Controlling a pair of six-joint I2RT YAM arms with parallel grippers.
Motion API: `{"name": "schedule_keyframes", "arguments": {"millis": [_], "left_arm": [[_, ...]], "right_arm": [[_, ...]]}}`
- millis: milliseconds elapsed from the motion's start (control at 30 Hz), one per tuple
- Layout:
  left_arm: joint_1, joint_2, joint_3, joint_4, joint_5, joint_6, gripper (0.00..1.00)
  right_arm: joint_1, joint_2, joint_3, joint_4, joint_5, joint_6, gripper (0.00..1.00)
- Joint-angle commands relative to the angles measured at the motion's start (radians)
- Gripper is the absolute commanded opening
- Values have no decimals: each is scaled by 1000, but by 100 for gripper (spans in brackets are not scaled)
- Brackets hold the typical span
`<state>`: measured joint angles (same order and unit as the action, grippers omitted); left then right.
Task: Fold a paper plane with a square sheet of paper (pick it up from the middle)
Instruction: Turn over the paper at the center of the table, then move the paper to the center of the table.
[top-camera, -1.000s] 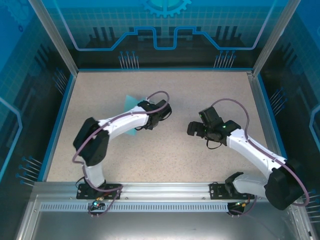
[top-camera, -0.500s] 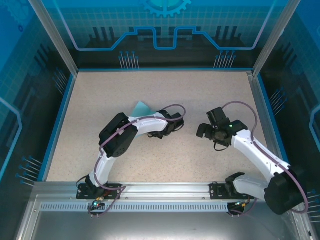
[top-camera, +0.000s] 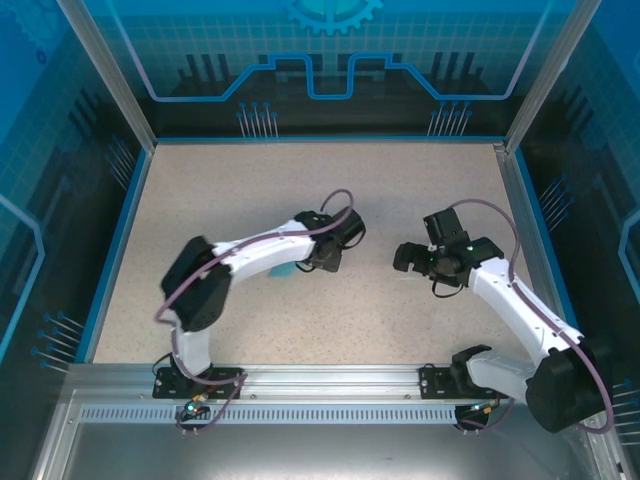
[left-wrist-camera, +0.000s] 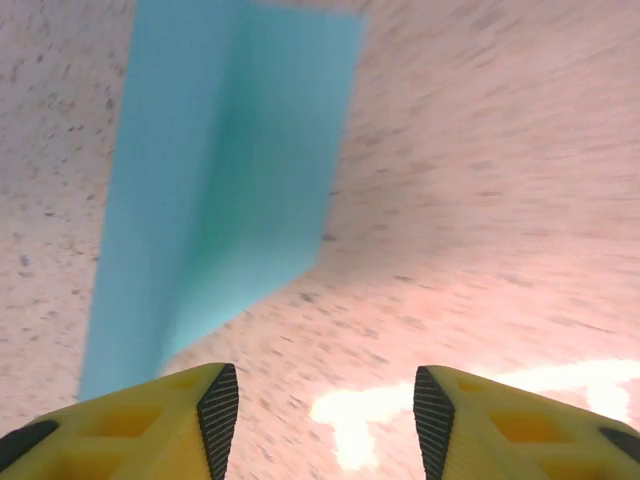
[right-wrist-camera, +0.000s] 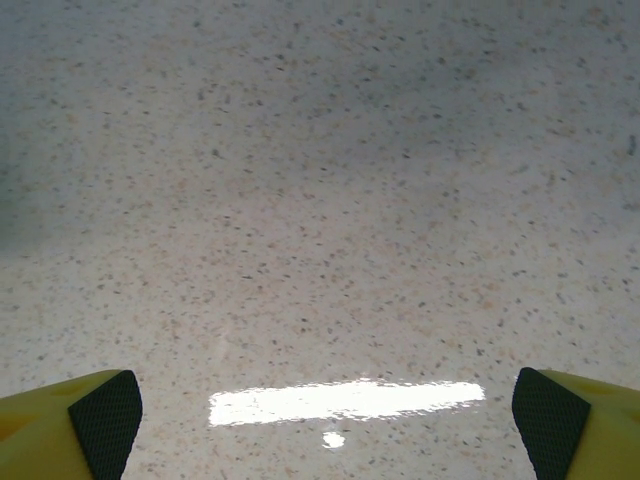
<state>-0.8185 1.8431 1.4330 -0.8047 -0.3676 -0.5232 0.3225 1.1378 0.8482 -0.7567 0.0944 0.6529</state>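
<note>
Cyan paper (top-camera: 283, 271) mostly hidden beneath left arm (top-camera: 255, 250), wrist close-up blurred

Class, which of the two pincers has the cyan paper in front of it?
The left pincer: the creased cyan sheet lies on the table just ahead of it, whereas the right pincer faces speckled tabletop.

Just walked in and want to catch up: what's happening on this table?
Two robot arms are working on a light cyan sheet of paper, which lies on the speckled table with a fold in it. The left gripper hovers close to it, open and empty. The right gripper hangs wide open over bare table.
</note>
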Motion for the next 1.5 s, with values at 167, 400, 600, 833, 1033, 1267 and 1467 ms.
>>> {"name": "schedule_keyframes", "arguments": {"millis": [167,400,600,833,1033,1267,1467], "left_arm": [[171,-320,-249,235,302,-96,74],[407,-492,-493,292,351,-174,88],[569,-595,-640,286,375,-219,97],[678,-678,-718,264,397,-203,98],[683,-673,-721,274,411,-177,99],[683,-647,-715,300,469,-118,98],[679,-644,-717,334,549,-80,98]], "right_arm": [[147,134,140,120,-73,-18,90],[414,435,343,284,-69,57,64],[532,783,623,307,-106,85,46],[561,1023,833,279,-128,113,39],[560,1100,862,239,-132,96,41],[558,1129,853,122,-145,-23,41],[536,1007,652,79,-131,-241,41]]}}
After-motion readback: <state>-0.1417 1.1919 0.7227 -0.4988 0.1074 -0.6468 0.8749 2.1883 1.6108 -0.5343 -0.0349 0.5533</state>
